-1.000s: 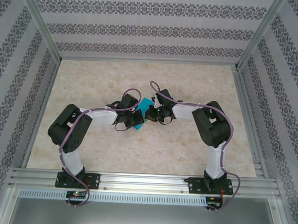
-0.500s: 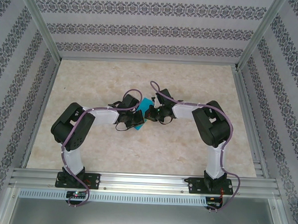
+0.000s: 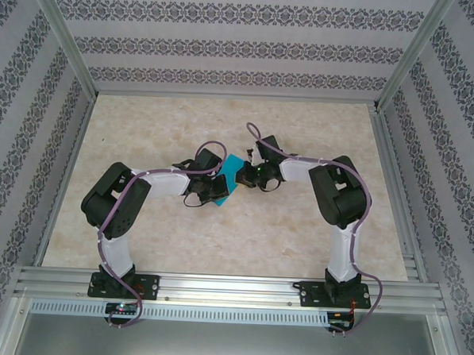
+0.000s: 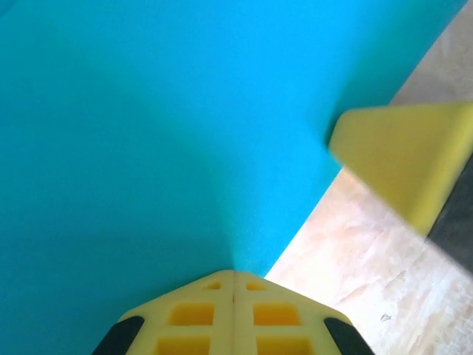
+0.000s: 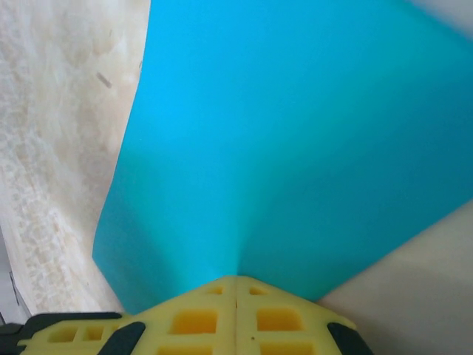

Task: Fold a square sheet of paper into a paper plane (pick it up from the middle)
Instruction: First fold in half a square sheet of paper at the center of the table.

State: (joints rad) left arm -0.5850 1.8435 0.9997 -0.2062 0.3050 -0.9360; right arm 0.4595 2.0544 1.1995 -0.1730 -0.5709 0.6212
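You've got the left gripper [image 3: 219, 183] pinched tight on the blue paper [image 3: 234, 165]; in the left wrist view its jaws meet right at the paper's edge. The paper sits mid-table [image 3: 303, 133], between both grippers and well away from every table edge. Your right gripper [image 3: 243, 175] is clamped on the opposite side of the paper, jaws pressed together.

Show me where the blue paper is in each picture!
Top external: blue paper, a small patch near the picture's middle.
Left wrist: blue paper covers the left and top.
Right wrist: blue paper covers the middle and right.
Shared landmark: the beige table beside it.
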